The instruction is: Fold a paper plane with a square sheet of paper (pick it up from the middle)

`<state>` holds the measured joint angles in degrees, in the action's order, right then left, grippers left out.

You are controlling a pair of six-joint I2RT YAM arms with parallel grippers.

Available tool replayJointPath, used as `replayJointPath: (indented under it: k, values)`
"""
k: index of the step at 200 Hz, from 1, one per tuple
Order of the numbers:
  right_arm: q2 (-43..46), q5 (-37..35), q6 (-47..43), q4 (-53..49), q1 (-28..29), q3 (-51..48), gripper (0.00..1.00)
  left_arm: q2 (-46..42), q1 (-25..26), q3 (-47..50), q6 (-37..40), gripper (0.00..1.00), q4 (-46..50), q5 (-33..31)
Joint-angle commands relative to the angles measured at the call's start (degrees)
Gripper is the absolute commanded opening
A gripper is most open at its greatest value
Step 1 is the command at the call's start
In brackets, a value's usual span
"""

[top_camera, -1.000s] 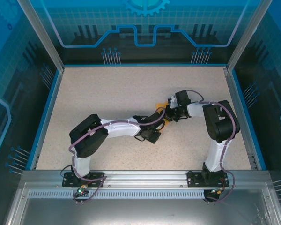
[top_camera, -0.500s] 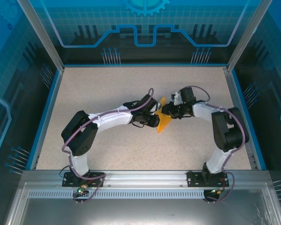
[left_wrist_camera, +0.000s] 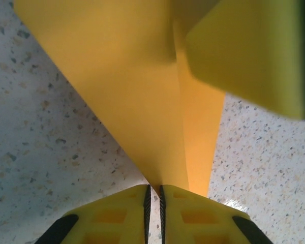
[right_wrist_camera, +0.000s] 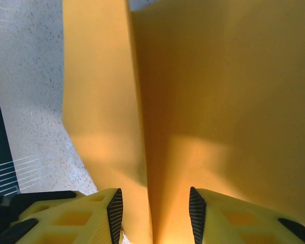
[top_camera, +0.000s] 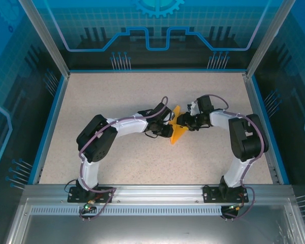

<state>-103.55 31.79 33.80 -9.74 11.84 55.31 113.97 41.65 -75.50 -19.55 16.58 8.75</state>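
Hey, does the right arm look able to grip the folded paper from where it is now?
Probably yes. The right end effector is open, with the crease of the folded paper running between its fingers and nothing in between. The left end effector pinches the paper's narrow end from the other side.

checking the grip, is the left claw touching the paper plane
Touching. In the left wrist view the narrow end of the paper plane runs into the slit between the closed fingers of the left claw.
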Motion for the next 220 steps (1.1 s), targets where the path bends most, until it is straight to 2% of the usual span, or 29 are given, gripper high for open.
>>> replayJointPath:
  k: [1,33,96,134,183,220]
  values:
    - [-2.1,3.2,-1.3,1.4,-0.2,1.9,0.42,1.8,-0.4,-1.9,-0.8,0.12,-1.6,2.6]
    - [-3.6,5.5,-0.8,4.3,0.2,1.8,0.40,2.8,-0.7,-2.2,-0.7,0.08,-1.2,2.8]
    - [-4.6,7.1,0.0,6.5,1.0,0.6,0.36,3.7,-1.1,-2.3,0.1,0.05,0.3,1.6]
    - [-2.0,1.0,-2.2,-0.1,1.0,1.2,0.40,3.8,-1.5,-1.6,0.3,0.05,0.2,1.4]
    - [-1.7,-1.5,-2.0,-1.9,0.9,2.3,0.43,4.4,-1.7,-1.9,0.7,0.05,0.8,1.2]
    - [0.8,-3.1,-2.2,-3.1,0.7,1.6,0.44,0.6,-1.8,-0.9,-1.1,0.08,-0.1,2.1]
